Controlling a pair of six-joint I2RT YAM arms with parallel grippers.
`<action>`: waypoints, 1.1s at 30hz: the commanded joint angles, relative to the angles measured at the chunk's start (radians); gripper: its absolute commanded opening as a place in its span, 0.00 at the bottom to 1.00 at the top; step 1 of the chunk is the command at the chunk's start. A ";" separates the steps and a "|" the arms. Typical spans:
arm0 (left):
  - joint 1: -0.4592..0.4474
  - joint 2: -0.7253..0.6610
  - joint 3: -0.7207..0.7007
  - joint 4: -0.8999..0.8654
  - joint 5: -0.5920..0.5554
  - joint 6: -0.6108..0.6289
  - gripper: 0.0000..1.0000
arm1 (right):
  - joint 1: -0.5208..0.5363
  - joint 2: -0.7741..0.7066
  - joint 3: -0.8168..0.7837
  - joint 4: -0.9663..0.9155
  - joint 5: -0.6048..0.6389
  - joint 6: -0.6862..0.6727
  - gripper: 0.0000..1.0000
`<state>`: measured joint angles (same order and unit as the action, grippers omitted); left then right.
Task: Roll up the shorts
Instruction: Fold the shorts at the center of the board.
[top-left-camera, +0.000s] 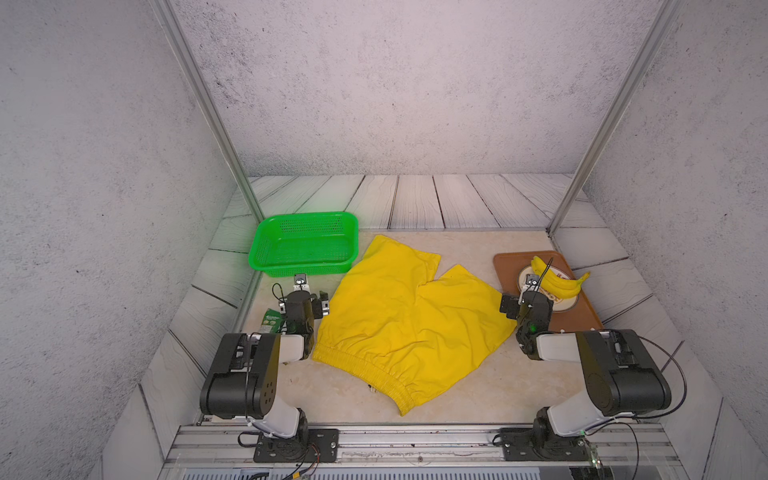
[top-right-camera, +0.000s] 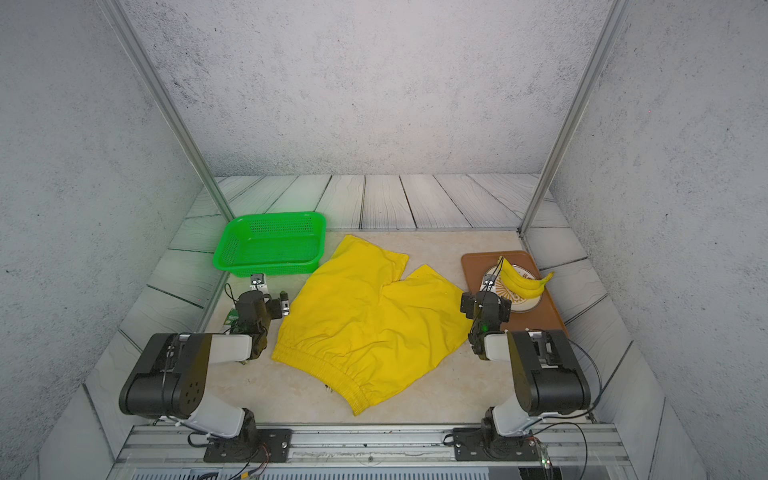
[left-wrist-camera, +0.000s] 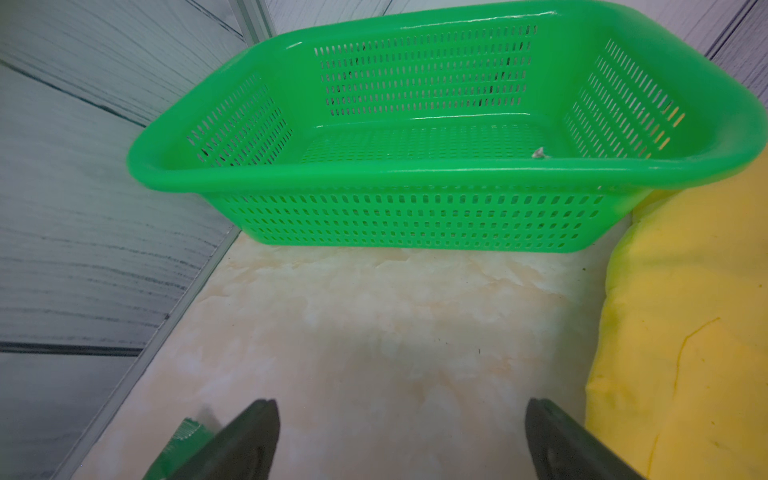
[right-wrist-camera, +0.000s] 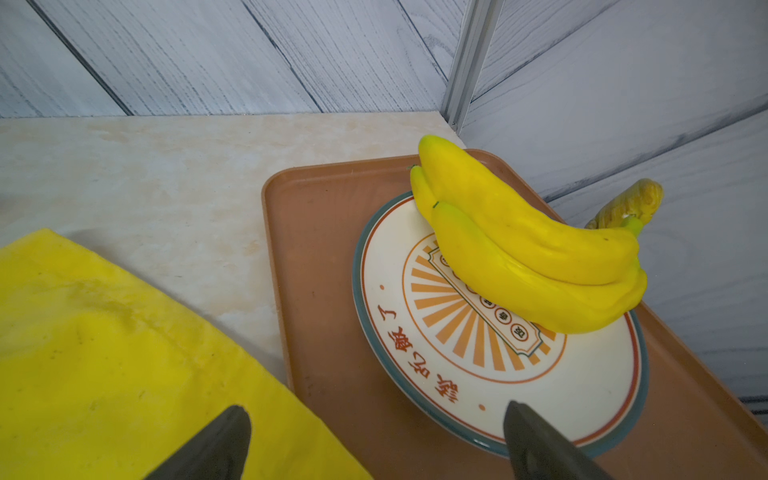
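The shorts (top-left-camera: 411, 320) (top-right-camera: 374, 320) are laid out flat and unrolled in the middle of the worktop (top-left-camera: 457, 395), between the two arms. The gathered waistband (top-left-camera: 365, 370) is turned toward the arm bases, and the two legs are spread toward the back wall. A whitish bit of drawstring (top-left-camera: 372, 389) is seen just beside the waistband. The fabric is creased in places.

The far leg on the robot's left is set just beside a corner of the green basket (top-left-camera: 305, 245) (left-wrist-camera: 374, 174). The other leg is found just beside the brown tray (top-left-camera: 507, 266) (right-wrist-camera: 324, 291). A patterned plate (right-wrist-camera: 415, 353) is carried on the tray, and a bunch of bananas (right-wrist-camera: 519, 249) (top-left-camera: 557, 280) is rested on the plate.

The left jaws, on the left arm (top-left-camera: 249, 365), are spread wide with nothing between them. They are held over bare worktop, with the basket ahead and the shorts at one side. A small green packet (top-left-camera: 272, 322) is partly hidden beside this arm.

The right jaws, on the right arm (top-left-camera: 615, 365), are likewise spread wide and grip nothing. They are held over the edge of the shorts and the tray.
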<state>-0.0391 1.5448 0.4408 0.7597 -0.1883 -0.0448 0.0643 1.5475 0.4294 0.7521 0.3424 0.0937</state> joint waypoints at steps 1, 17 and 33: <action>0.021 -0.015 0.024 -0.012 0.033 -0.001 0.98 | -0.001 -0.017 0.013 -0.001 -0.003 0.007 0.99; 0.085 -0.319 0.373 -0.841 0.050 -0.698 0.98 | 0.000 -0.439 0.166 -0.555 -0.061 0.290 0.99; -0.349 -0.713 0.276 -1.254 0.520 -0.614 0.58 | -0.008 -0.511 0.380 -1.306 -0.531 0.550 0.79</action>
<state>-0.3157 0.8654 0.7578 -0.3420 0.2581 -0.6979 0.0551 1.0302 0.7906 -0.4122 -0.0288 0.6468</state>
